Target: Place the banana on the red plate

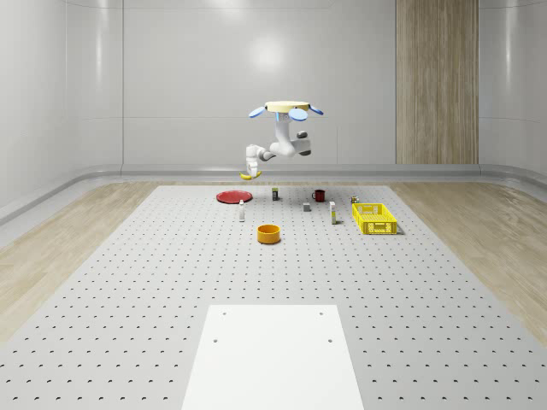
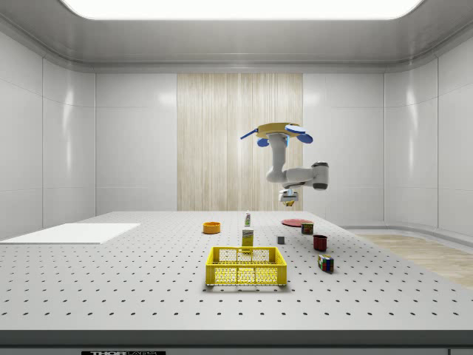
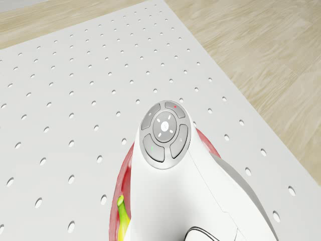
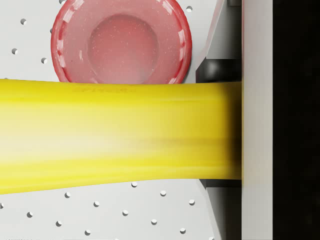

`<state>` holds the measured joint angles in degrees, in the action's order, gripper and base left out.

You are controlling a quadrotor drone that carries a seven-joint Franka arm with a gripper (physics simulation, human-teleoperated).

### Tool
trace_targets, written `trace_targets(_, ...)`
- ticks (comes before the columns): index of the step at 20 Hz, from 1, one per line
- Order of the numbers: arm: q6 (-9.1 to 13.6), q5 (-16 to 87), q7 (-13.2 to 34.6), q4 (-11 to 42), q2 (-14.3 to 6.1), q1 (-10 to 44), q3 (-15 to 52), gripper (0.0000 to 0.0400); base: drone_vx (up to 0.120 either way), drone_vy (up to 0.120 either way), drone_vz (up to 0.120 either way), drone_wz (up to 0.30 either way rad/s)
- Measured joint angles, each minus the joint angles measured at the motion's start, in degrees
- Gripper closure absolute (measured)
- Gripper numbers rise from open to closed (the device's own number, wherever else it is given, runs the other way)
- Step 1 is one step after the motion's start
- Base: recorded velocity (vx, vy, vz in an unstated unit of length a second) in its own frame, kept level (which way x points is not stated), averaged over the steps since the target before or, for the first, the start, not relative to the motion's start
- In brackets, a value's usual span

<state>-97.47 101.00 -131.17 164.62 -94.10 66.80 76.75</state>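
One banana (image 1: 248,175), clamped in the pincer (image 1: 249,172) and hanging in the air just above the red plate (image 1: 233,197). In the wrist view the banana (image 4: 115,137) runs straight across, pressed against a finger (image 4: 257,120), and the red plate (image 4: 121,42) sits right below on the table, so it's held over the plate, not touching it. From the side view the pincer (image 2: 287,198) with the yellow fruit is well clear of the plate (image 2: 296,222) underneath.

Arm bends down from the drone (image 1: 286,108), which hovers high over the far part of the table (image 1: 128,282), a bit toward the whole-scene view's right of the plate. The drone view looks down the arm, with the plate's red rim (image 3: 120,186) poking out on both sides and a bit of banana (image 3: 122,216) next to it.

Other stuff on the table: an orange bowl (image 1: 269,233) nearer the camera, a yellow basket (image 1: 375,219) off to the whole-scene view's right, a dark red mug (image 1: 319,195), and a couple of small bottles and boxes scattered between them. A white mat (image 1: 273,359) lies at the near end of the table. The side view also shows a colourful cube (image 2: 325,263) near the mug (image 2: 320,242).
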Motion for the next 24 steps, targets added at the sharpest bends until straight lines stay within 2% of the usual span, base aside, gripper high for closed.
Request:
trace_targets(2,0.0,0.0,-3.4,0.0,0.0,0.0,0.0,0.0207,0.000,0.000,0.000,-0.300)
trace_targets(8,0.1,0.0,-9.7,0.0,0.1,0.0,0.0,0.0207,0.073,0.000,0.000,0.000)
trace_targets(10,0.1,0.0,-10.6,0.0,0.1,0.0,0.0,0.0207,0.040,0.000,0.000,0.000)
trace_targets(21,0.4,0.1,-12.5,0.0,0.4,-0.1,0.0,0.0207,0.120,0.000,0.000,0.000)
trace_targets(24,0.4,0.2,-12.6,0.0,0.4,-0.1,0.0,0.0207,0.120,0.000,-0.093,0.000)
